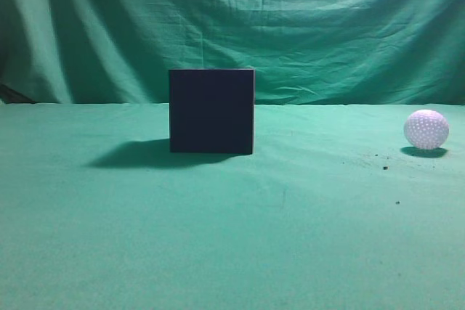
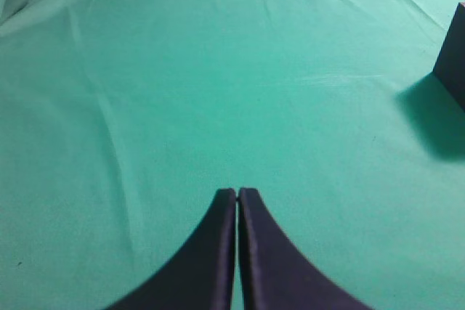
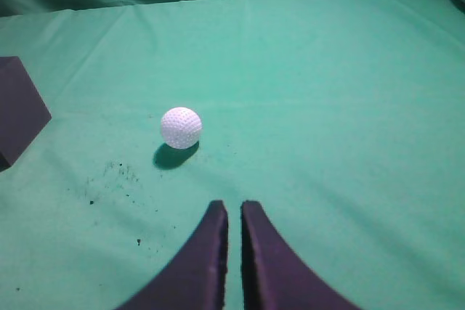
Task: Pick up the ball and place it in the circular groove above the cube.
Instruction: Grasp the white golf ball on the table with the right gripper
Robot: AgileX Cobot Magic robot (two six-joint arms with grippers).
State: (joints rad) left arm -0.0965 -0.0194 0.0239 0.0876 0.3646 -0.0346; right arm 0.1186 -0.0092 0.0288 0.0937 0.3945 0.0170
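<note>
A dark cube (image 1: 211, 111) stands on the green cloth near the middle of the exterior view; its top groove is hidden from this height. A white dimpled ball (image 1: 426, 129) rests on the cloth at the far right. In the right wrist view the ball (image 3: 181, 127) lies ahead and left of my right gripper (image 3: 233, 208), which is shut and empty; the cube's corner (image 3: 18, 110) shows at the left edge. My left gripper (image 2: 237, 194) is shut and empty above bare cloth, with the cube's edge (image 2: 454, 67) at the far right. Neither gripper shows in the exterior view.
The green cloth (image 1: 232, 237) covers the table and hangs as a backdrop behind. Small dark specks (image 3: 109, 179) lie on the cloth near the ball.
</note>
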